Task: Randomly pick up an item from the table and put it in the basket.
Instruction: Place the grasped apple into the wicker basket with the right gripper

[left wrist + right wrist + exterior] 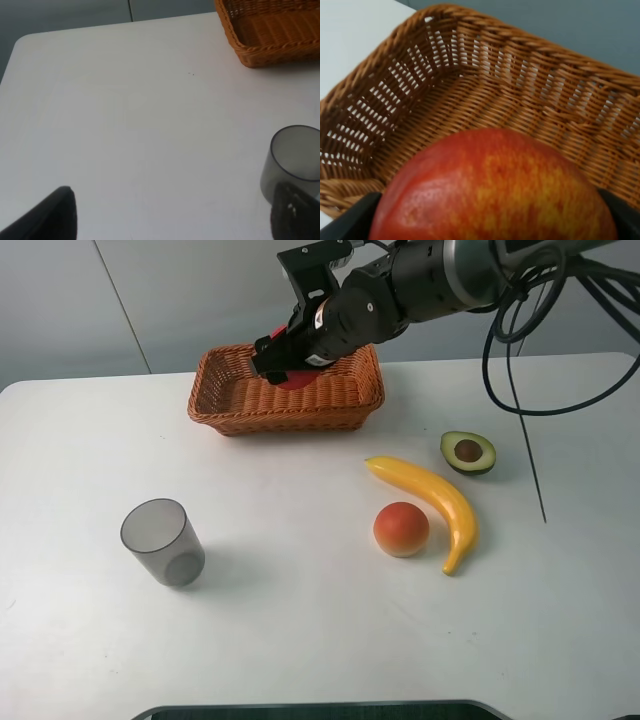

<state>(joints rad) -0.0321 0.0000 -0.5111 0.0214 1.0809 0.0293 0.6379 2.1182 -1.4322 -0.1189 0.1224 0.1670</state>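
Observation:
My right gripper (pixel 290 362) is shut on the shiny red apple (pixel 296 381) and holds it over the inside of the woven orange-brown basket (pixel 220 398) at the back of the white table (pixel 300 620). In the right wrist view the apple (pixel 495 190) fills the lower part, red with yellowish streaks, between the two dark fingers (pixel 350 220), with the basket's floor (pixel 470 100) just beyond it. My left gripper (pixel 172 220) is open and empty above the bare table, near the grey cup (pixel 295 157). The left arm does not show in the exterior view.
A grey translucent cup (pixel 162 541) stands at the front left. A yellow banana (pixel 435 498), a matte orange-pink round fruit (pixel 401 529) and an avocado half (pixel 468 452) lie at the right. A black cable (pixel 530 440) hangs at the right.

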